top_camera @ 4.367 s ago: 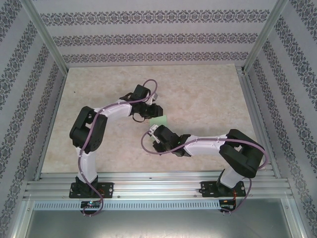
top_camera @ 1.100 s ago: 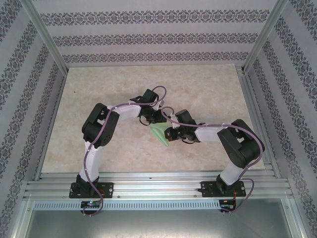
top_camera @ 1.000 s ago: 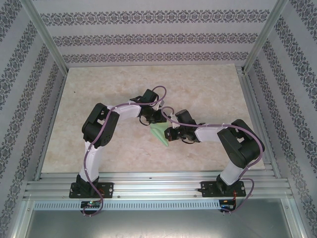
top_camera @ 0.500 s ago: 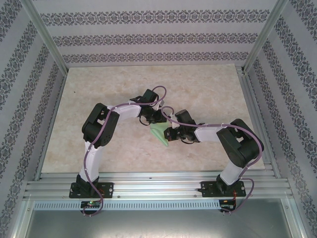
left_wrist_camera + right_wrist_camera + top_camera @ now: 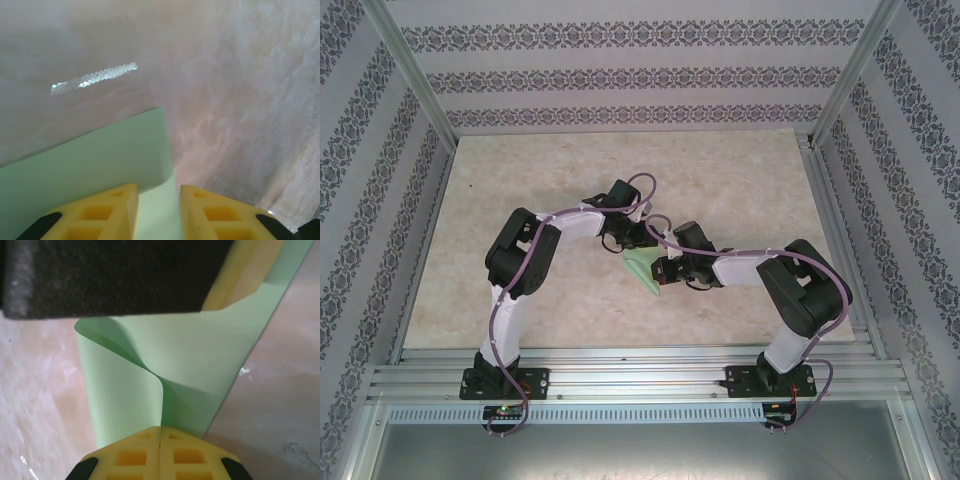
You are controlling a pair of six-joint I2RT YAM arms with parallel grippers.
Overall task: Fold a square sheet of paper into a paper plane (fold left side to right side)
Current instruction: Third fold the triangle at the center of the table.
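Compared with the top view from a few seconds before, both hands had shifted a little to the right, still close together over the middle of the counter [image 5: 520, 190]. The sheet of green paper [image 5: 642, 268], which had lain flat and square there, now showed as a narrow wedge with its point toward the near edge. Over the last second almost nothing in that view had shifted.

My right hand [image 5: 160, 431] was closed, its yellow fingertips pressed together on the near end of the paper [image 5: 200, 365]. On the right wrist view a layer curled up from the seam between them into a soft, rounded bend. From above, this hand [image 5: 663, 272] sat at the wedge's right side. A dark block [image 5: 110, 275] with yellow behind it crossed the top of the right wrist view over the paper's far end; I couldn't tell whether it touched.

My left hand [image 5: 634, 240] hovered at the wedge's far end. On its wrist view the hand [image 5: 159, 192] stood slightly parted, with green paper [image 5: 100, 160] showing in the gap and beneath the fingers, gripping nothing. One straight-edged corner of the sheet lay flat on the mottled counter [image 5: 240, 100].
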